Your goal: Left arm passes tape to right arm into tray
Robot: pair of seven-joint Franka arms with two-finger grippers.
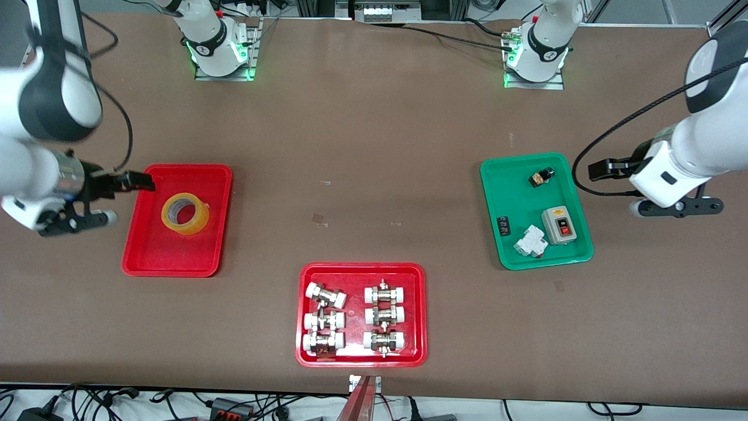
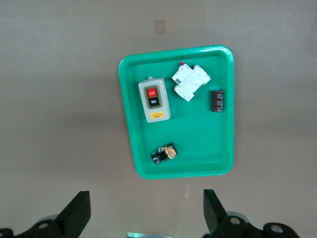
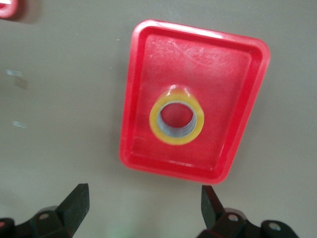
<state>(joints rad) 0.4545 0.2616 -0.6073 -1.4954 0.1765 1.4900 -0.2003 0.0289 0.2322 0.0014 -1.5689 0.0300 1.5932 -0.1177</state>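
Red tray with white-capped metal fittings (image 1: 361, 357) sits nearest the front camera, mid-table; farther back, toward the right arm's end, the tape (image 1: 185, 213) lies flat in the plain red tray (image 1: 153, 262), ring opening up, touched by nothing. Right gripper (image 1: 135, 180) hangs over that tray's outer rim, fingers (image 3: 75, 204) spread wide and empty; toward the left arm's end, the green tray (image 1: 495, 175) holds a push-button switch box (image 1: 558, 224), a white breaker (image 1: 530, 241) and two small dark parts; left gripper (image 1: 605, 168) hangs beside the green tray, over bare table, fingers (image 2: 78, 211) wide apart, holding nothing.
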